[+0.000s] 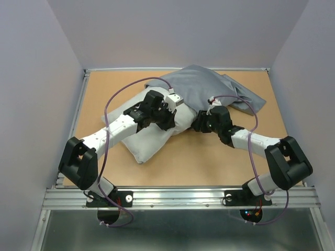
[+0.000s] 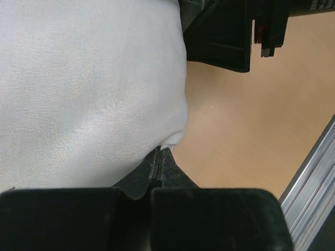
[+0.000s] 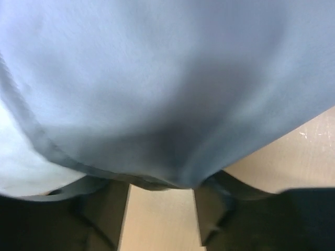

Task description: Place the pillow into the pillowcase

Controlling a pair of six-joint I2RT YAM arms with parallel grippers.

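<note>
Left arm (image 1: 112, 130) ran from its base up and inward across the table (image 1: 209, 162), forearm stretched out, wrist over the pillow (image 1: 146, 144). Left gripper (image 2: 158, 166) had its jaws fully together, pinching a small fold of pillow fabric right at the tips. Ahead and left of those jaws the pillow bulged and filled most of the wrist view. To their right was bare table, with a metal rail (image 2: 309, 172) at the lower right. A black part of the other arm sat ahead of the jaws, upper right.

Right arm (image 1: 251, 138) came in from the opposite side, forearm angled inward, wrist turned toward the spot where the pillowcase (image 1: 209, 86) met the pillow. Right gripper (image 3: 159, 196) – fingers (image 3: 99, 217) part-way apart, bare table showing in the gap behind the tips. The pillowcase hem lay across the tips and hid them, so I couldn't tell whether they clamped the cloth or only touched it. Blue-grey cloth filled the view ahead of the jaws, and a sliver of white pillow showed to their left, under the hem.

Pillow – far end inside the pillowcase, near end out on the table behind the left jaws. The rest of the pillowcase lay rumpled beyond both grippers.
</note>
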